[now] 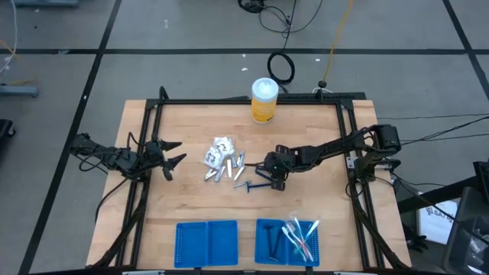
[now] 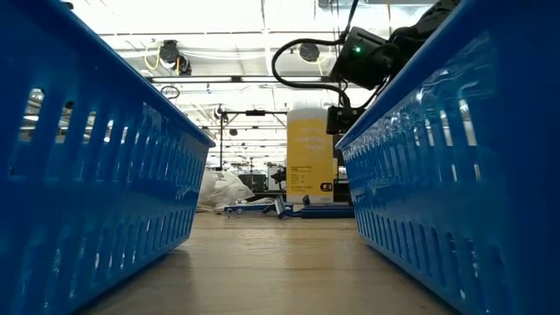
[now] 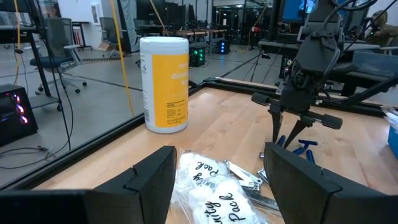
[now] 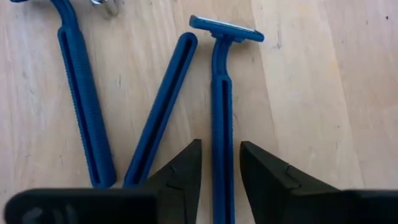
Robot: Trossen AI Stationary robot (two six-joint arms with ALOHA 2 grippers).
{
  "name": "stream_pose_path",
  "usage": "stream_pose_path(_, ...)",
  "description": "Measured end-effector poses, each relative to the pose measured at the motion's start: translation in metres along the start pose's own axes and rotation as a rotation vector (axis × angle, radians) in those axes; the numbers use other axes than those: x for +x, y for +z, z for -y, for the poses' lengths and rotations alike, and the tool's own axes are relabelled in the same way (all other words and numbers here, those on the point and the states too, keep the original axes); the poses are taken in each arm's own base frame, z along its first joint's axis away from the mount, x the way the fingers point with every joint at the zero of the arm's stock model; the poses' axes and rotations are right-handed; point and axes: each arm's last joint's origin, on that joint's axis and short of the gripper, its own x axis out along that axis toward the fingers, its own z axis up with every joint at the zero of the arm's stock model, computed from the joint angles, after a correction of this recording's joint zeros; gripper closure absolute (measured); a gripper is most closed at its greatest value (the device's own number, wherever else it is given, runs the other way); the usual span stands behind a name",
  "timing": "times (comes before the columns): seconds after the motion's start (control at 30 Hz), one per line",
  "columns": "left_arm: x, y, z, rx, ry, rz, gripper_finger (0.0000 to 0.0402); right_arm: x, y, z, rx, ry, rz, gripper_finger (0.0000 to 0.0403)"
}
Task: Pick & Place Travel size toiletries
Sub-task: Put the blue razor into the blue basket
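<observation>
From above, the wooden table (image 1: pixel 191 126) carries one yellow canister (image 1: pixel 263 100) at its far edge and two blue trays at its near edge: the left tray (image 1: pixel 206 244) and the right tray (image 1: pixel 286 241), in which lie clear-wrapped brushes (image 1: pixel 300 233) and a dark stick (image 1: pixel 273 241); the brushes overlap too much to count. Near the table's middle sits a pile of white packets (image 1: pixel 218 151) with silver nail clippers just beside it. The left gripper (image 1: pixel 174 155) waits at the left edge, fingers partly open. The right gripper (image 1: pixel 265 173) reaches in from the right edge and hangs over blue razors (image 1: pixel 255 186) close to the pile.

At table height, two blue tray walls frame the canister, with the razors lying flat before it and the right arm coming down above.

The left wrist camera shows the packets between its partly open fingers (image 3: pixel 149 180), the canister beyond, and the right gripper pointing down at the razors.

The right wrist camera shows three blue razors on the wood; the rightmost razor (image 4: pixel 221 106) has its handle between narrowly parted fingers (image 4: pixel 180 168), which do not visibly touch it.
</observation>
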Motion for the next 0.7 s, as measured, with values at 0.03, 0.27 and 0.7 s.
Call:
stream_pose_path(0.03,0.000,0.000,0.000,-0.001,0.000,0.000,0.0162,0.000,-0.001,0.000,0.000,0.000,0.000,0.0313)
stream_pose_path(0.27,0.000,0.000,0.000,0.000,0.000,0.000,0.0162,0.005,-0.016,0.004,0.046,0.039,-0.038,0.0362)
stream_pose_path(0.7,0.000,0.000,0.000,0.000,0.000,0.000,0.0162,0.003,-0.017,0.004,0.046,0.042,-0.003,0.0380)
